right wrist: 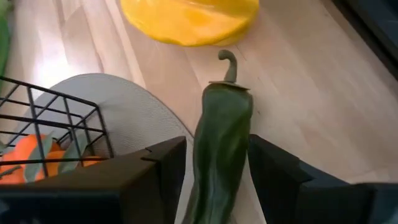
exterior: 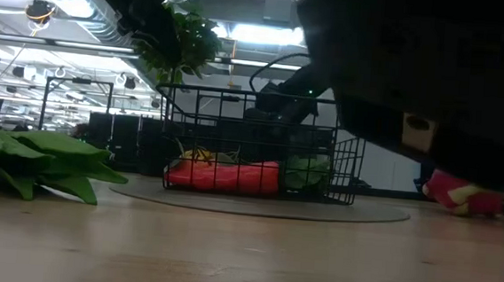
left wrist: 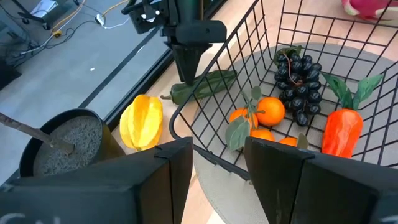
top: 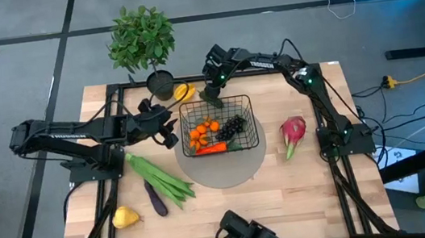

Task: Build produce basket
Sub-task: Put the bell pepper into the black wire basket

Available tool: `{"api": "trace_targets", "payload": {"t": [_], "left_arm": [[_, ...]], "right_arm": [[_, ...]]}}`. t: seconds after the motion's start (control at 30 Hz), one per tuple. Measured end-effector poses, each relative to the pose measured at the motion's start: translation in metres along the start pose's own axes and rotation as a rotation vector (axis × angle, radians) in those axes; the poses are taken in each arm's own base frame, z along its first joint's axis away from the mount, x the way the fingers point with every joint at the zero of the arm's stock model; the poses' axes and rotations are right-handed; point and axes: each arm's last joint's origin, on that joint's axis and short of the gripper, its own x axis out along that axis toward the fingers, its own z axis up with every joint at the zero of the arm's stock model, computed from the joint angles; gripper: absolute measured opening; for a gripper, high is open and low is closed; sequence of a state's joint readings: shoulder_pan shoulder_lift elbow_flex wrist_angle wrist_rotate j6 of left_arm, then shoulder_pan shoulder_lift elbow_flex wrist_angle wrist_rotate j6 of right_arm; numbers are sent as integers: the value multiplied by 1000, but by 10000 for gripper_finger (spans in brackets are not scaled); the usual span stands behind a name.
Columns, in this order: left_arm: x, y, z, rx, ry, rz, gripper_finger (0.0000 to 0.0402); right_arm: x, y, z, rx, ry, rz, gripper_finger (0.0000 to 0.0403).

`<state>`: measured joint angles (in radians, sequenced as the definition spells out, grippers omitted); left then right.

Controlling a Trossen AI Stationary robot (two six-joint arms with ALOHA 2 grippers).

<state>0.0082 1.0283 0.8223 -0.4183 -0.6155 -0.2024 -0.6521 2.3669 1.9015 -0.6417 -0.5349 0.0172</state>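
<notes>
Green pepper point(right wrist: 221, 149) between right jaws, beside basket point(right wrist: 50, 124)

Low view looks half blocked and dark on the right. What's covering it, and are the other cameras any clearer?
Low view: a dark, blurred arm part close to the lens covers the upper right; bright ceiling lights backlight the basket. High view: evenly lit, unobstructed. Right wrist view: the green pepper is sharp between the right gripper fingers. Left wrist view: clear, the left gripper at the basket rim.
</notes>
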Motion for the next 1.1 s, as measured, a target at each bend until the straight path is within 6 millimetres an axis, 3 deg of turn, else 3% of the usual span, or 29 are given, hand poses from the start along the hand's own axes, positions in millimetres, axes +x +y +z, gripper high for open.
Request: {"api": "trace_targets", "payload": {"t": [0.23,0.73,0.87,1.1], "left_arm": [[0,0,0,0,0,1,135],[0,0,0,0,0,1,135],[0,0,0,0,0,1,135],[0,0,0,0,1,2,135]], "right_arm": [[0,-2,-6,-17,59,-80,160],[1,2,-10,-4,98,-41,158],[1,2,-12,12,117,-56,132],[0,3,-12,16,122,-36,46]]}}
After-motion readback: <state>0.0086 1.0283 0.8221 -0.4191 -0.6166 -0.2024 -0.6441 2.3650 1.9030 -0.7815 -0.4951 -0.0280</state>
